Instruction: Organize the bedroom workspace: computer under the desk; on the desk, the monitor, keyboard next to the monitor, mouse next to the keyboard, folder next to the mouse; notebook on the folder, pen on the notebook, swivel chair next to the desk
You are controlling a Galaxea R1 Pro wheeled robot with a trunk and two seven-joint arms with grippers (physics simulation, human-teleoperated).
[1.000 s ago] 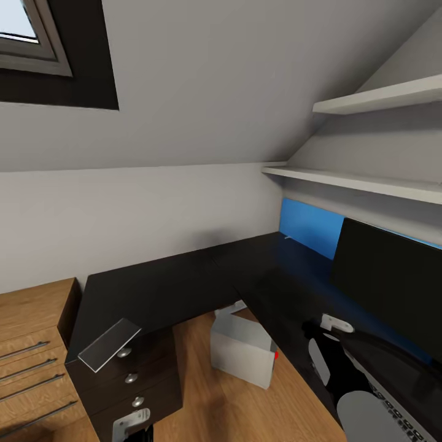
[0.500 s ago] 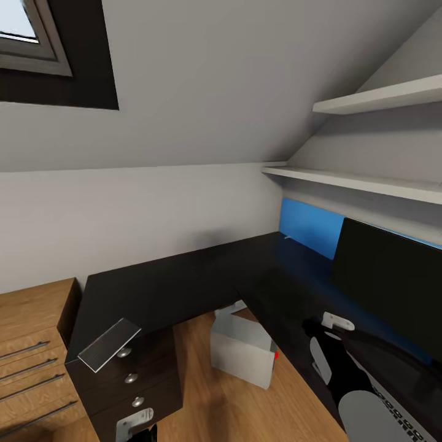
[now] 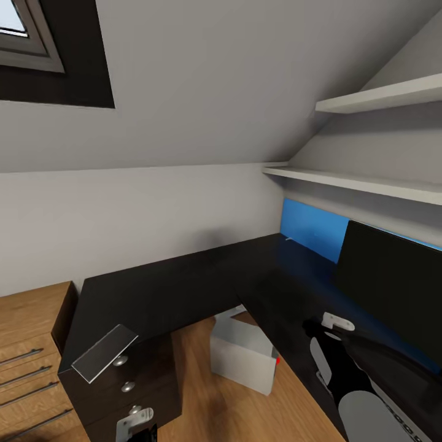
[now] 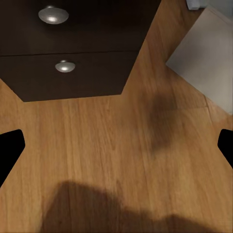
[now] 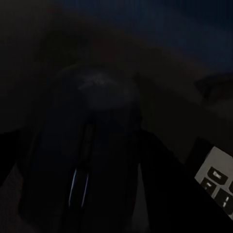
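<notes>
the mouse [image 5: 90,150] sat right in front of your right wrist camera: a dark, rounded body with a thin pale line down its middle, lying on the black desk [image 3: 184,288] close to the keyboard [image 5: 216,182], whose white-lettered keys showed at one corner. that view was very dim, and black shapes flanked the mouse on both sides, but i could not tell whether the right claw was open, closed or touching it. in the head view your right arm [image 3: 350,380] reached over the desk's right wing, just before the monitor [image 3: 393,294], a wide black screen standing against the blue back panel [image 3: 313,230] and cut off by the frame edge. the keyboard there was only a sliver of keys at the lower right corner.

the computer [image 3: 242,356], a pale grey box with a small red light on its right edge, stood on the wood floor [image 3: 209,399] in the desk's inner corner, partly under the top. a dark drawer block with round silver knobs [image 3: 132,393] stood to its left, with a light-wood drawer unit [image 3: 31,344] beyond. two white shelves [image 3: 368,141] ran above the monitor.

your left gripper [image 4: 116,148] hung over bare floor, its two black fingertips [image 4: 9,150] spread wide apart, holding nothing.
</notes>
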